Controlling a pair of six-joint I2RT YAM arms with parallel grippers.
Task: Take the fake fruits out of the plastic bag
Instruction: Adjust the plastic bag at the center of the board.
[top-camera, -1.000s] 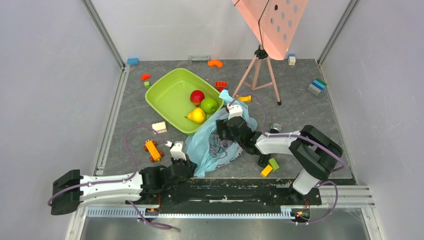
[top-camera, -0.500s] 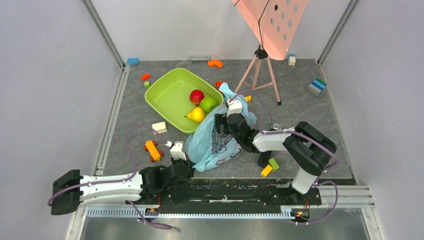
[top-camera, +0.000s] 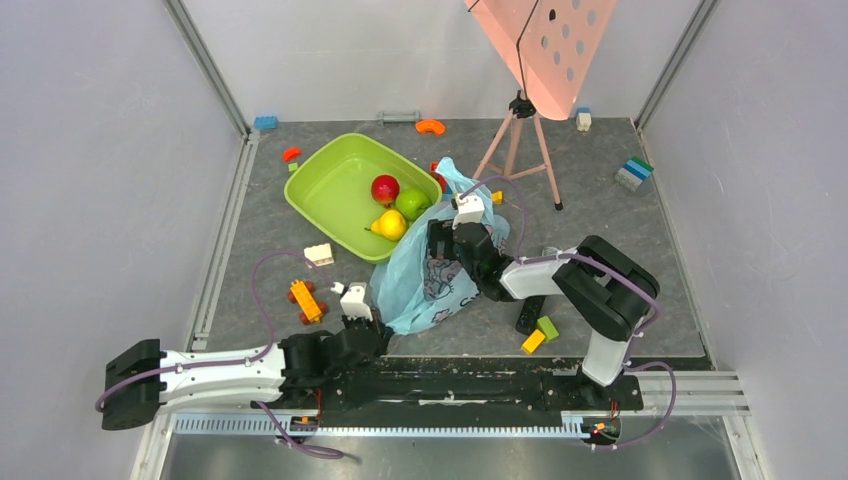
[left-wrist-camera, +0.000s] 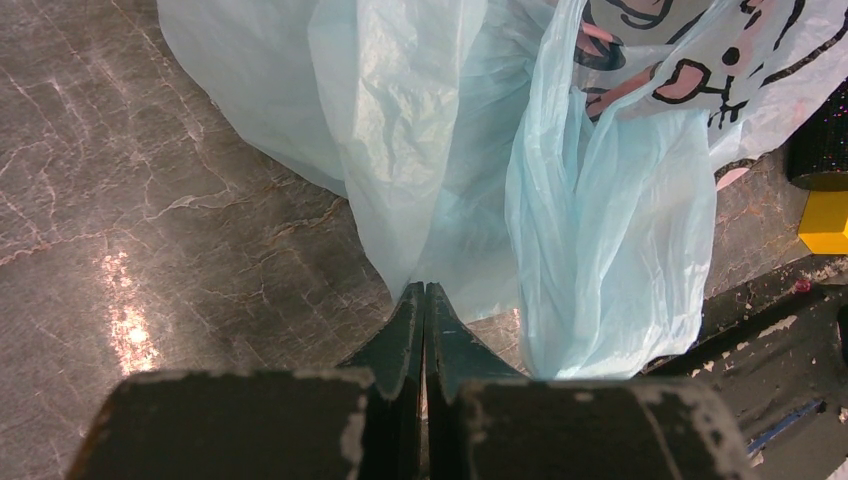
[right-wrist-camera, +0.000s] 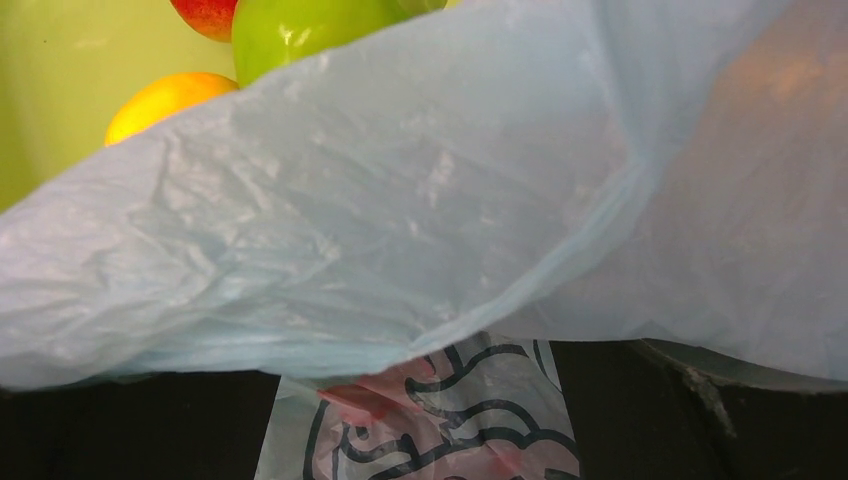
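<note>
The light-blue plastic bag (top-camera: 425, 285) with cartoon prints lies crumpled beside the lime-green tub (top-camera: 335, 195). Three fake fruits sit in the tub: a red one (top-camera: 385, 188), a green apple (top-camera: 412, 203) and a yellow one (top-camera: 390, 225). My right gripper (top-camera: 440, 245) is pushed into the bag near the tub, jaws wide apart, with printed film (right-wrist-camera: 440, 410) between them and more film draped above. A reddish patch there cannot be identified. My left gripper (left-wrist-camera: 424, 292) is shut at the bag's near corner (left-wrist-camera: 420, 200), where its folds narrow to the tips.
A pink perforated board on a tripod (top-camera: 520, 150) stands behind the bag. Loose toy blocks lie around: orange and yellow (top-camera: 305, 300), white (top-camera: 319, 254), yellow and green (top-camera: 540, 335), blue-grey (top-camera: 632, 172). A black rail (top-camera: 480, 385) runs along the near edge.
My right gripper has pushed back and slightly left inside the bag, bunching the bag up. The tub and its fruits shifted slightly left and back. The left arm has not moved.
</note>
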